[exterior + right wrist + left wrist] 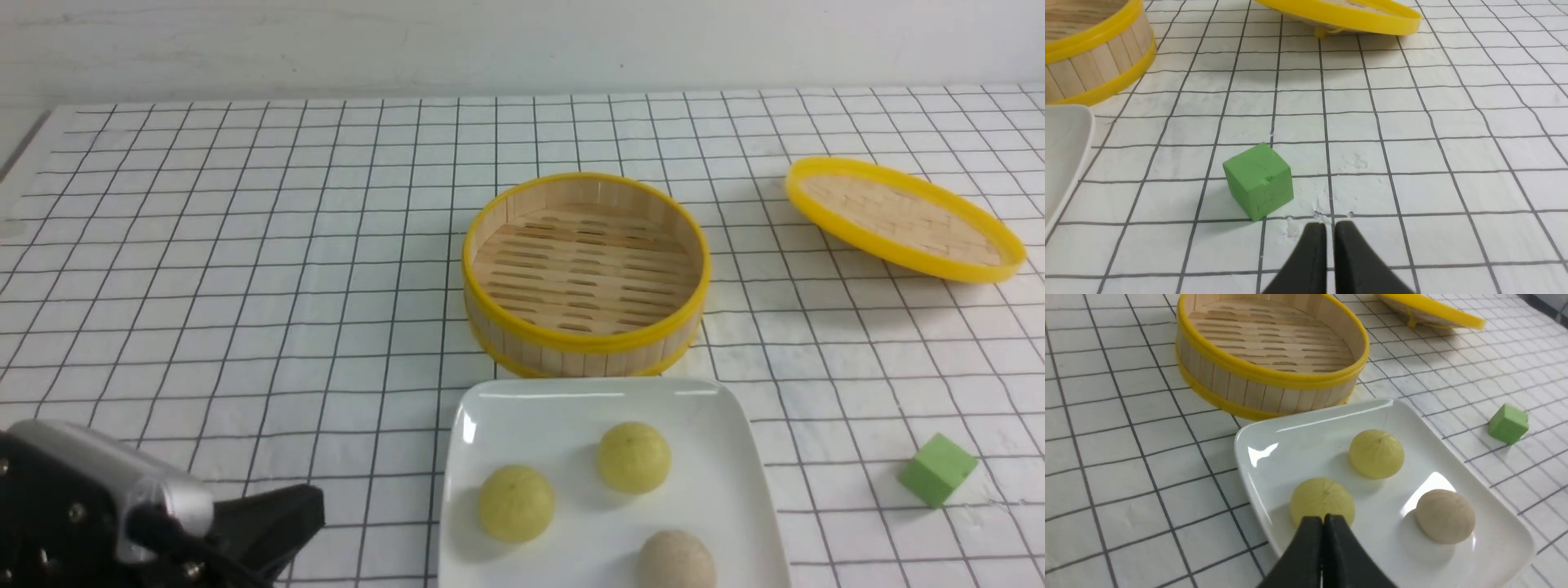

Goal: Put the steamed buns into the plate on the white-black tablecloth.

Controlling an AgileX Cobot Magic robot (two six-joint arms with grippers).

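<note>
Three steamed buns lie in the white plate (604, 394) on the white-black tablecloth (245, 245): two pale yellow-green ones (516, 503) (633, 456) and a beige one (676, 560). The left wrist view shows the same buns (1323, 496) (1376, 454) (1445, 515) in the plate (1290, 435). My left gripper (1324, 519) is shut and empty, its tips well up in the air, left of the plate; it shows at the front view's lower left (302, 510). My right gripper (1330, 227) is shut on nothing, low over the cloth beside the green cube (1259, 179). The front view does not show it.
An empty bamboo steamer basket (584, 347) stands just behind the plate. Its yellow-rimmed lid (902, 216) lies tilted at the back right. The green cube (939, 469) sits right of the plate. The plate's corner (1061, 155) shows in the right wrist view.
</note>
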